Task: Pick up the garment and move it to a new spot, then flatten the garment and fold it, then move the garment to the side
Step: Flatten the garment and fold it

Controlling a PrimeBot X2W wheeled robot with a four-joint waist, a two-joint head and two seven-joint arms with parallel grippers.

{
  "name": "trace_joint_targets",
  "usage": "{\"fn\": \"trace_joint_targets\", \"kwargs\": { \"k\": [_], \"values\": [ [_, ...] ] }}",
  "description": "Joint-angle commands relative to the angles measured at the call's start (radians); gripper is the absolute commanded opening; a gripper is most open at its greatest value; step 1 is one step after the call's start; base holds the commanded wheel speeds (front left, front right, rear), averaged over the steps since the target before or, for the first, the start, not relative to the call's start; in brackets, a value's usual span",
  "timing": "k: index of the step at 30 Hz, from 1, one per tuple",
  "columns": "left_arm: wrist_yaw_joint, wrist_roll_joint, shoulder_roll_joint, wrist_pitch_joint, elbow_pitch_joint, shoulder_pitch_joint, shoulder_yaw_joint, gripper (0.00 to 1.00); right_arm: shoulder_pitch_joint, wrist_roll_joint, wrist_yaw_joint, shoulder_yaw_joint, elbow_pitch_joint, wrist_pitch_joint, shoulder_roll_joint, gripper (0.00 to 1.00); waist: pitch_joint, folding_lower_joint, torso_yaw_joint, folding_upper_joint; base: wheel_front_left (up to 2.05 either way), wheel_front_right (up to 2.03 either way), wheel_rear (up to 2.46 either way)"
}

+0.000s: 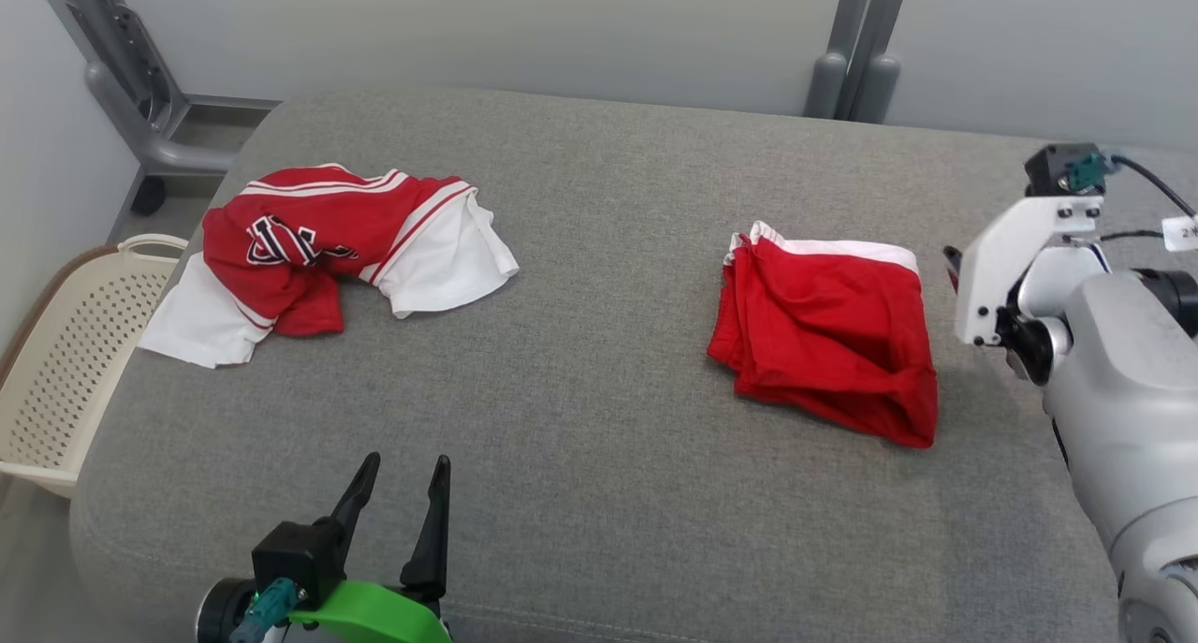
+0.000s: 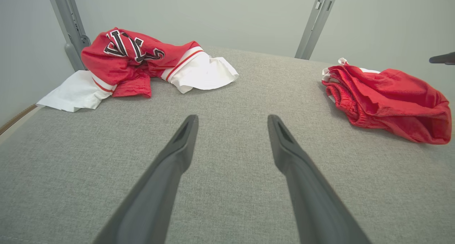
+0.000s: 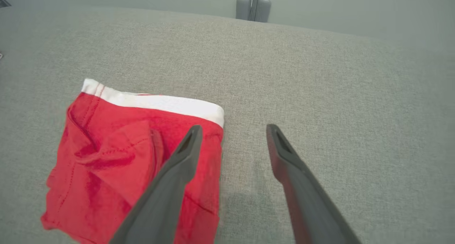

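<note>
A folded red garment [image 1: 828,339] with a white band along its far edge lies flat on the right of the grey padded surface [image 1: 599,362]; it is the red pile [image 2: 387,98] at the right of the left wrist view. My right gripper [image 3: 233,130] hovers open just above and beside its right edge, nothing between the fingers; the left finger overlaps the red garment [image 3: 117,155], the right one is over bare fabric. My left gripper [image 1: 404,470] stands open and empty near the front edge, fingers [image 2: 177,151] pointing across the surface.
A crumpled red and white jersey [image 1: 318,245] with dark lettering lies at the far left. A cream perforated basket [image 1: 75,343] stands on the floor beside the left edge. Grey metal frame posts [image 1: 856,63] rise behind the surface against the wall.
</note>
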Motion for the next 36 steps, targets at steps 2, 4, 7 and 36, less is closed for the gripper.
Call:
{"fn": "trace_joint_targets", "kwargs": {
  "k": [2,4,7,36],
  "values": [
    [0.007,-0.003,0.01,0.001,-0.006,0.01,0.0,1.0,0.048,-0.019,-0.001,-0.039,0.021,-0.018,-0.016,0.32,-0.002,0.0,-0.01,-0.0001,0.0,0.0,0.0],
    [0.007,-0.006,0.013,0.001,-0.011,0.007,0.0,1.0,0.077,-0.032,-0.001,-0.078,0.038,-0.027,-0.016,0.0,0.007,0.0,-0.012,-0.0001,0.0,0.0,0.0],
    [0.006,-0.005,0.013,0.002,-0.016,-0.004,-0.003,1.0,0.094,-0.045,-0.001,-0.104,0.047,-0.036,-0.006,0.0,0.019,0.0,-0.007,-0.0001,0.0,0.0,0.0],
    [0.008,-0.027,0.013,0.005,0.01,0.0,-0.028,1.0,0.122,0.06,-0.001,0.149,0.063,0.006,0.142,0.0,-0.007,0.0,0.083,-0.0001,0.0,0.0,0.0]
  ]
}}
